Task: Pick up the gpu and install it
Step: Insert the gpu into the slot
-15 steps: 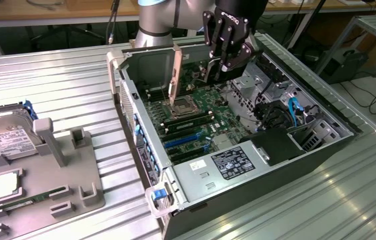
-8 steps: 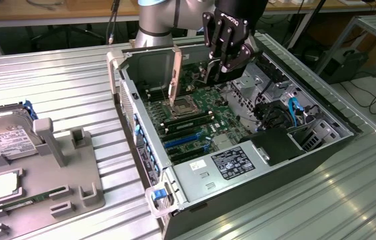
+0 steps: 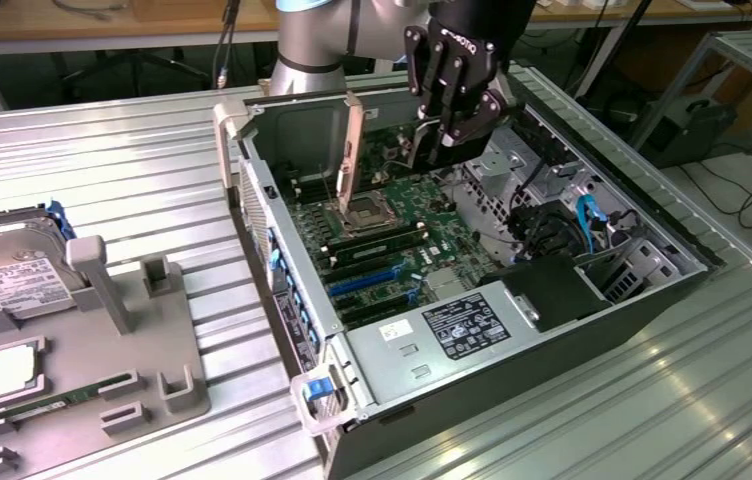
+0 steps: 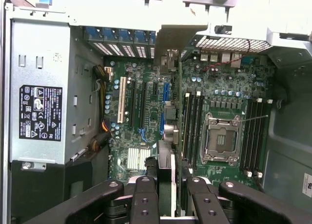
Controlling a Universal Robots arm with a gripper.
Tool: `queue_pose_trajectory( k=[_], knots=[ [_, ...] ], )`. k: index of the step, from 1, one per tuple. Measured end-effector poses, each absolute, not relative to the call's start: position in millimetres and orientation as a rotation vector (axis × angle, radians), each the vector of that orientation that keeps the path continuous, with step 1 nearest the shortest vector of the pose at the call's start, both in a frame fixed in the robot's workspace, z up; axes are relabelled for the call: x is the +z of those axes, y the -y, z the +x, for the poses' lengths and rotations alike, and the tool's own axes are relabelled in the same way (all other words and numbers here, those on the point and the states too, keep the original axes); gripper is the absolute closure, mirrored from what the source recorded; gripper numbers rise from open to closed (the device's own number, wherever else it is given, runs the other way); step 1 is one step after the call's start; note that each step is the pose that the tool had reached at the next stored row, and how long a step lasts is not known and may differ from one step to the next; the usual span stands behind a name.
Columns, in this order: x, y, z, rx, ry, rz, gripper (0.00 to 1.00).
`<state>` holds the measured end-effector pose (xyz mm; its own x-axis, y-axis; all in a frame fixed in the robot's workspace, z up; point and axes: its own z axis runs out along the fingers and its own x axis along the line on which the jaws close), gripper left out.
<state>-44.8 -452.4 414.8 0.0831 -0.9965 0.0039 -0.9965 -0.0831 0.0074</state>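
Metal bench (image 3: 123,160), ribbed, carrying an open computer case (image 3: 253,190) laid on its side, interior facing up. Inside the case: green motherboard (image 3: 403,215) with bare CPU socket (image 3: 369,212), silver power supply (image 3: 463,330) with a black label at the near end, blue slot latches (image 3: 279,265) along the wall on the exterior view's left. Above the motherboard: black gripper (image 3: 436,155) on the arm, pointing down into the case. Jaws drawn in to a narrow gap and clamped on the gpu (image 3: 352,150). Gpu held upright on edge, hanging above the board; bracket end standing tall toward the case wall on the exterior view's left, other end between the jaws. From the wrist view: gripper (image 4: 170,197) with one finger on either side of the gpu (image 4: 169,160), card seen edge-on, running away from the jaws toward the perforated rear wall, its line falling between the expansion slots (image 4: 139,107) and the memory slots (image 4: 192,121) next to the CPU socket. Exact slot beneath the card: cannot tell. Well apart, on the exterior view's left: grey holder (image 3: 149,370) on the bench, hard drive (image 3: 9,275) with white label propped in it, slim green memory stick (image 3: 63,400) lying in a groove near its front edge.
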Motion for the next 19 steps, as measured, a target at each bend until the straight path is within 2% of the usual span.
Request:
queue_pose_trajectory(
  k=[19],
  knots=[
    [410.1, 452.4, -44.8, -0.003, 2.122, 2.306, 0.73]
  ],
)
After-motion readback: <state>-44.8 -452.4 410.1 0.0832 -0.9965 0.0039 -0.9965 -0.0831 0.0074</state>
